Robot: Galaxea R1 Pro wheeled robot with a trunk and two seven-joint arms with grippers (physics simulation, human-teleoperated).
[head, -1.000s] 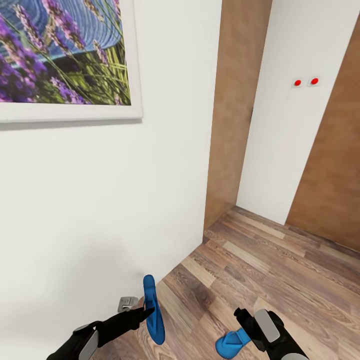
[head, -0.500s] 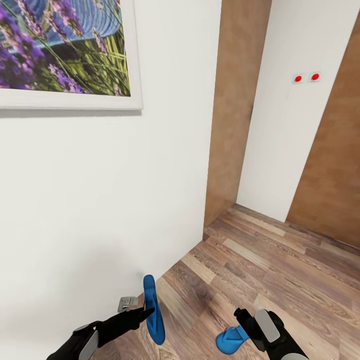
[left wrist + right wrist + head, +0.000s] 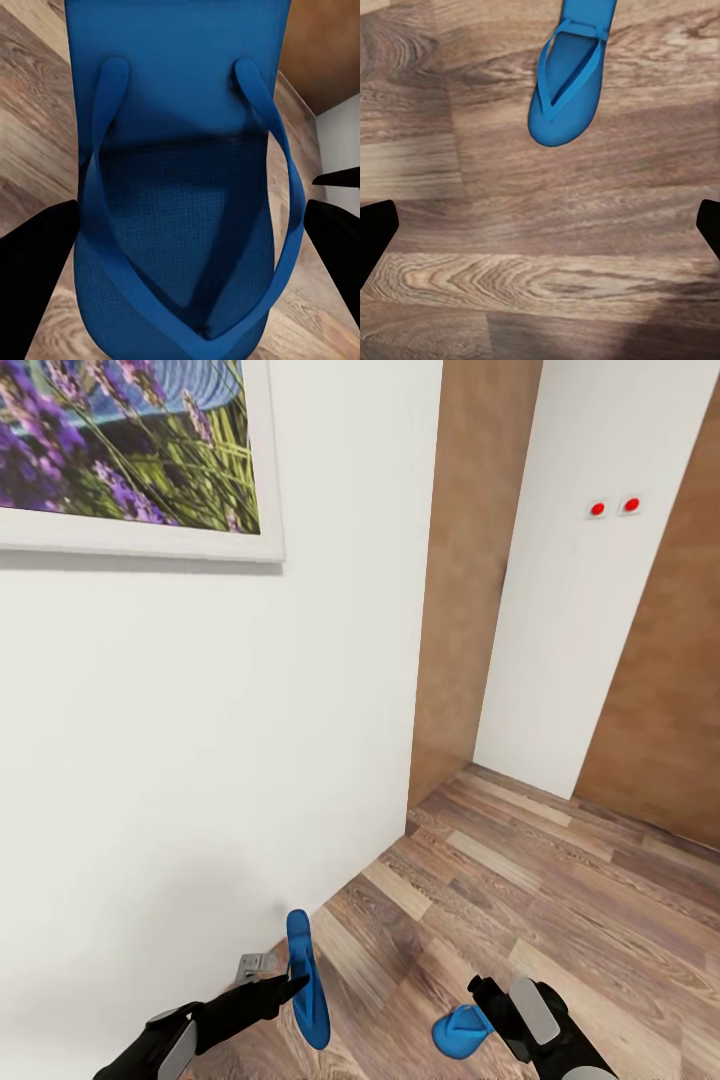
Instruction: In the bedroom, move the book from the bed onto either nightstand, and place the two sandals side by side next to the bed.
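Two bright blue sandals show. One sandal [image 3: 305,980] stands on edge above the floor beside the white wall, and my left gripper [image 3: 290,988] is shut on it. In the left wrist view that sandal [image 3: 184,150] lies strap side up between the black fingers [image 3: 34,255]. The other sandal [image 3: 460,1032] is just left of my right gripper [image 3: 485,992]. In the right wrist view this sandal [image 3: 566,82] lies over the wood planks, apart from my right gripper [image 3: 540,232], which is open. The book, the bed and the nightstand are out of view.
A white wall [image 3: 200,760] stands close on the left with a framed lavender picture [image 3: 130,450]. A brown wood panel [image 3: 470,560] and a white wall piece with two red dots [image 3: 612,507] close the corner ahead. Brown plank floor [image 3: 560,900] spreads to the right.
The sandal by my right gripper now sits a little higher in view, with more of it hidden behind the gripper. The camera has tipped a little, so the picture on the wall sits higher. My left arm and its sandal have not moved.
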